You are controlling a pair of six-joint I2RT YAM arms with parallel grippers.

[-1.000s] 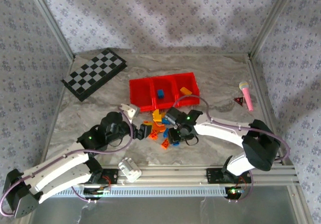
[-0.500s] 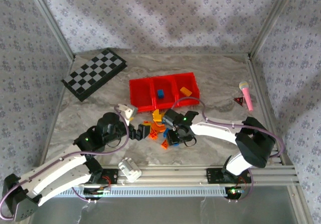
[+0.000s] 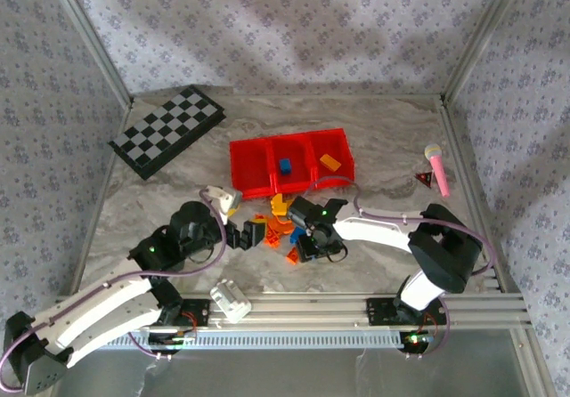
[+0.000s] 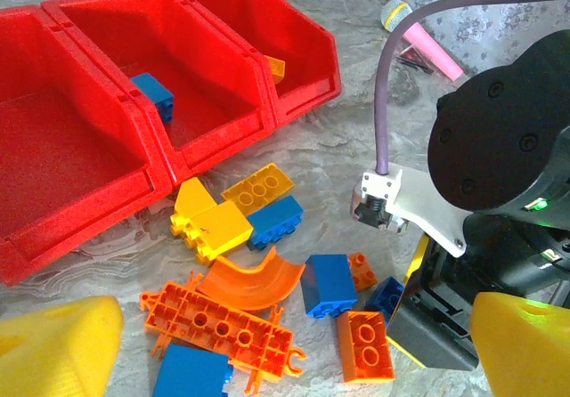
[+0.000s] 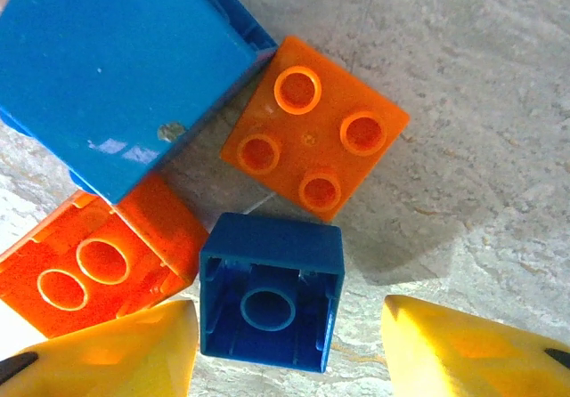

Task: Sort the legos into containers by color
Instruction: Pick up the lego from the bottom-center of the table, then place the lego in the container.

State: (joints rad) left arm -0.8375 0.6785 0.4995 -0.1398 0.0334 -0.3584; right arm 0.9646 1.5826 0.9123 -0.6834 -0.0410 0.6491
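The legos lie in a loose pile (image 3: 280, 217) in front of the red tray of containers (image 3: 254, 188). A blue brick (image 3: 285, 166) sits in the middle compartment and an orange one (image 3: 330, 161) in the right one. In the left wrist view, yellow (image 4: 209, 223), blue (image 4: 329, 283) and orange (image 4: 365, 344) bricks lie before the tray (image 4: 214, 130). My left gripper (image 4: 289, 366) stands wide open over them, holding nothing. My right gripper (image 5: 285, 352) is open, its fingers on either side of an upturned blue brick (image 5: 272, 295); the right fingertip (image 5: 472, 352) is clear of it.
A checkered board (image 3: 166, 130) lies at the back left. A pink microphone (image 3: 436, 167) and a small red piece (image 3: 424, 180) lie at the right. A white block (image 3: 230, 299) rests near the front rail between the arms' bases.
Both arms have shifted a little to the left. The right gripper has settled closer over the pile's right edge. No brick has visibly moved.
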